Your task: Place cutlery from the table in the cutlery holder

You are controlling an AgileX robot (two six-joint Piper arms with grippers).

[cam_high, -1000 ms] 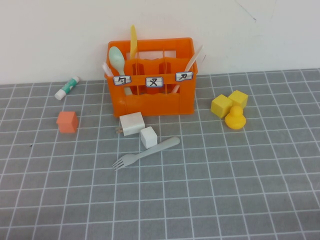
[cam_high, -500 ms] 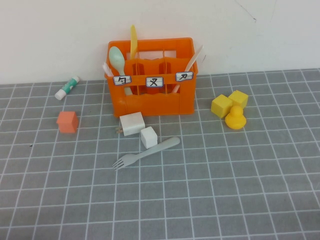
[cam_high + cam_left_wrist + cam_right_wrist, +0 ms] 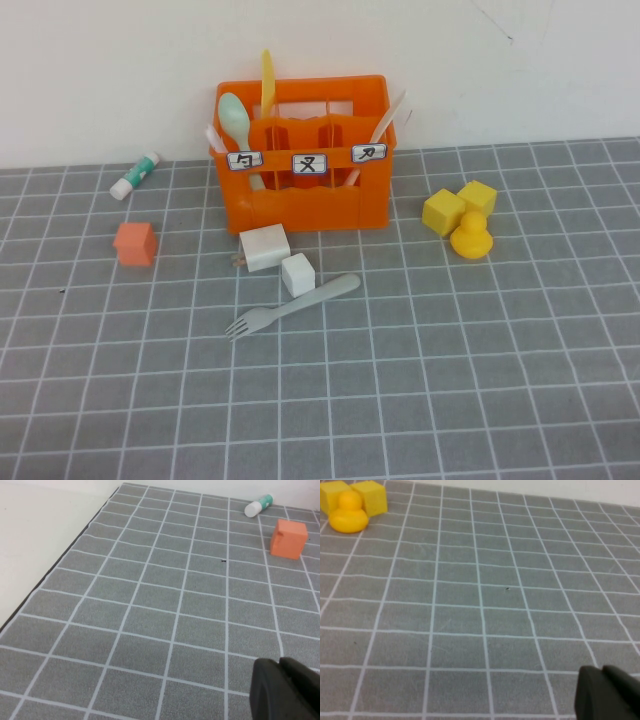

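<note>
The light grey fork (image 3: 290, 306) lies on the grey grid table (image 3: 480, 380), in front of the orange cutlery holder (image 3: 320, 205). The pale yellow knife (image 3: 266, 80) stands in the holder's back left. The white knife (image 3: 388, 118) leans in its right compartment. A mint spoon (image 3: 234, 118) stands in the left compartment. Neither arm shows in the high view. My left gripper (image 3: 280, 662) is shut and empty over bare table, near the table's left edge. My right gripper (image 3: 601, 669) is shut and empty over bare table on the right side.
A white plug block (image 3: 264, 247) and a white cube (image 3: 297, 274) sit between holder and fork. An orange cube (image 3: 135, 244) and a glue tube (image 3: 135, 176) lie to the left. Yellow cubes (image 3: 442, 211) and a yellow duck (image 3: 470, 236) sit to the right.
</note>
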